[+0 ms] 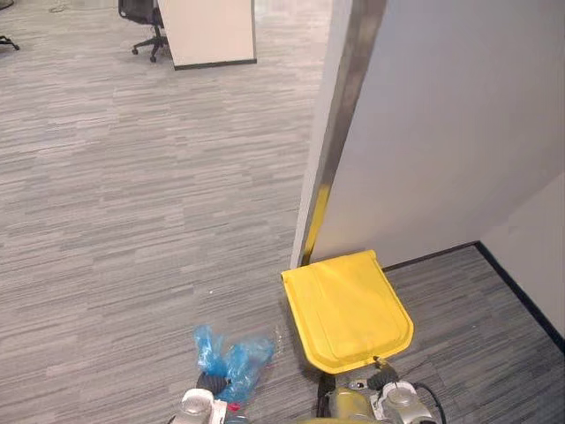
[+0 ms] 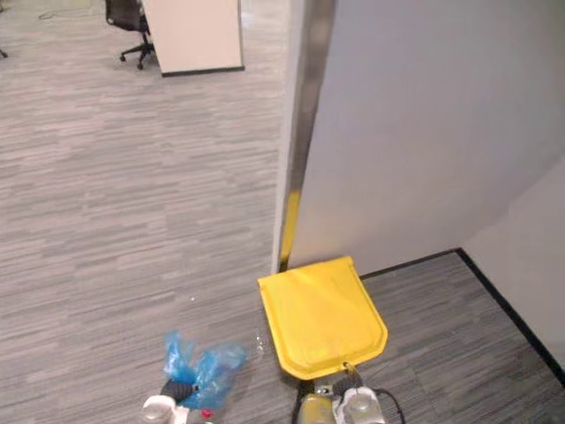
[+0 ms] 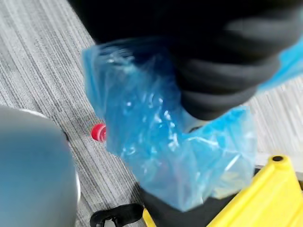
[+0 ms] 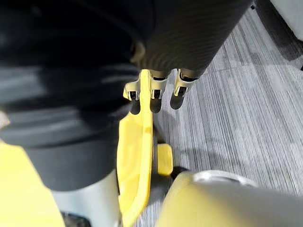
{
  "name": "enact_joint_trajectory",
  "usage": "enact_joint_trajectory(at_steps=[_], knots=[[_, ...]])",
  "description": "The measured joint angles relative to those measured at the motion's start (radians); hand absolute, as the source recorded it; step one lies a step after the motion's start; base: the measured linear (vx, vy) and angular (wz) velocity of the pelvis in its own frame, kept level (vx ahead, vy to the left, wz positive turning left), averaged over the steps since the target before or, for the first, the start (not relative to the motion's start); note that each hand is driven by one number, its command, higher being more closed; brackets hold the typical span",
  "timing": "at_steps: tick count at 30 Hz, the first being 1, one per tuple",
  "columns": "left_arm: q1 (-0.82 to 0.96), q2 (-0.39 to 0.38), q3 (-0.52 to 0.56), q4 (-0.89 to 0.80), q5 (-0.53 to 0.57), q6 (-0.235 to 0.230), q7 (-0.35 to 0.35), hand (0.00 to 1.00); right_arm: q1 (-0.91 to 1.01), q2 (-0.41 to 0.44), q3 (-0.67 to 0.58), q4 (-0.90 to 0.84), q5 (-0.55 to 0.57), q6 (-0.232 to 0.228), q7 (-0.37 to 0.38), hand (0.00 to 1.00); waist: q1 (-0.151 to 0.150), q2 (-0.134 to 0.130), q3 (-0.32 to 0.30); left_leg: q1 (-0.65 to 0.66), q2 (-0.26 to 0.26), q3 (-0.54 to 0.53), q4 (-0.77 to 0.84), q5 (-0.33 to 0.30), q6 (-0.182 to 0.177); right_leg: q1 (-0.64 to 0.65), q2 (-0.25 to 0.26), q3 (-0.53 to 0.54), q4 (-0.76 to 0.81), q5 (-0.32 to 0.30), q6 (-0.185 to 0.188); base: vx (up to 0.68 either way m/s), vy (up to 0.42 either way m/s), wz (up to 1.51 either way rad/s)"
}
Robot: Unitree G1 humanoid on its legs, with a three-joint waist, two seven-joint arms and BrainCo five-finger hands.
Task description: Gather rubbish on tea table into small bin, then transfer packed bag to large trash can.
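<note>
The large trash can's yellow lid [image 1: 349, 309] lies shut just in front of me, against the foot of a grey wall. In the right wrist view, my right hand [image 4: 152, 84] has its fingers spread open above the lid's edge [image 4: 137, 156]. A crumpled blue plastic bag [image 1: 231, 358] hangs off the floor to the left of the lid, bunched around my left hand [image 3: 222, 80]. The bag [image 3: 165, 142] hangs close to the can's yellow rim [image 3: 265, 198]. A small red cap [image 3: 98, 132] pokes out of the bag.
A grey wall panel with a metal edge [image 1: 340, 132] rises right behind the can, and a black skirting [image 1: 521, 291] runs along the corner at right. Grey carpet spreads to the left. Far back stand a white partition [image 1: 207, 35] and an office chair [image 1: 141, 22].
</note>
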Motion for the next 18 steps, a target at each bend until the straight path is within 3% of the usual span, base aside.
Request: enact_joint_trajectory(at_steps=[2,5,6,8,10,11,12,13,14,16,18], knots=[[-0.003,-0.002,0.0,0.003,0.0,0.0,0.0,1.0,0.001,-0.002,0.0,-0.006,0.0,0.0,0.0,0.0,-0.001,0.001,0.004,-0.001,-0.004,0.008,0.011,-0.011,0.008,-0.005,-0.003,0.007,0.003,0.01,0.001,-0.14,0.026,-0.21],[-0.022,-0.008,0.0,0.01,-0.001,0.001,-0.001,1.0,0.004,-0.004,0.0,-0.023,0.0,-0.003,-0.001,0.0,-0.01,-0.021,0.014,-0.043,-0.018,0.035,0.065,-0.026,0.021,-0.052,-0.021,0.027,0.043,0.035,0.017,-0.21,-0.022,-0.14],[-0.018,-0.017,-0.001,0.01,-0.001,0.001,0.0,1.0,0.002,-0.008,-0.001,-0.027,0.001,-0.003,0.001,0.0,-0.002,0.004,0.018,-0.059,-0.001,0.053,0.062,-0.029,0.031,-0.066,-0.014,0.026,0.046,0.038,0.023,-0.23,-0.069,-0.11],[-0.019,-0.011,0.001,0.01,-0.006,0.007,0.001,1.0,0.002,-0.009,-0.012,-0.059,0.002,-0.004,0.001,0.0,-0.012,0.002,0.024,-0.075,0.021,0.077,0.064,-0.029,0.025,-0.129,-0.041,-0.016,0.388,-0.167,-0.043,-0.19,-0.115,0.13],[-0.016,-0.01,-0.002,0.006,-0.021,0.008,0.003,1.0,0.014,-0.009,-0.02,-0.047,0.001,-0.003,-0.002,0.0,-0.004,0.0,0.018,-0.066,0.039,0.076,0.065,-0.016,0.003,-0.086,-0.063,-0.039,0.538,-0.273,-0.031,-0.11,-0.183,0.15],[-0.006,-0.008,-0.001,0.008,-0.022,0.008,0.002,1.0,0.018,-0.007,-0.018,-0.029,0.002,-0.004,-0.001,0.0,-0.003,-0.01,0.008,-0.068,0.038,0.073,0.064,-0.006,-0.014,-0.045,-0.088,-0.03,0.539,-0.34,0.004,-0.07,-0.226,0.05],[-0.006,-0.003,-0.001,0.008,-0.024,0.007,0.002,1.0,0.018,-0.006,-0.018,-0.022,0.002,-0.004,-0.001,0.0,-0.003,-0.024,0.002,-0.068,0.031,0.07,0.063,-0.004,-0.018,-0.04,-0.09,-0.025,0.507,-0.351,0.02,-0.05,-0.255,-0.16],[-0.011,-0.008,-0.005,0.013,-0.03,0.01,0.001,1.0,0.02,-0.013,-0.017,-0.003,0.002,-0.003,-0.001,0.0,0.003,-0.013,-0.019,-0.086,0.034,0.06,0.037,0.006,-0.032,-0.008,-0.035,-0.024,0.376,-0.386,-0.015,-0.08,-0.218,-0.48],[-0.004,-0.028,-0.012,0.012,-0.03,0.01,-0.004,1.0,0.017,-0.038,-0.008,0.007,0.004,-0.003,-0.002,0.0,0.014,0.04,-0.035,-0.116,0.05,0.036,0.001,0.023,-0.005,-0.006,0.026,-0.012,0.253,-0.316,-0.041,-0.09,-0.165,-0.58],[-0.003,-0.028,-0.01,0.012,-0.035,0.01,-0.003,1.0,0.004,-0.053,0.001,0.022,0.012,-0.001,-0.003,0.0,0.022,0.061,-0.041,-0.17,0.045,0.024,-0.013,0.073,0.031,-0.014,0.063,-0.001,0.142,-0.247,-0.058,-0.12,-0.071,-0.49],[-0.008,-0.022,-0.012,0.013,-0.043,0.01,-0.003,1.0,0.009,-0.055,0.001,0.027,0.012,0.0,-0.007,0.0,0.018,0.051,-0.031,-0.177,0.05,0.012,-0.011,0.107,0.012,-0.008,0.077,-0.002,0.115,-0.227,-0.068,-0.1,-0.098,-0.07]])
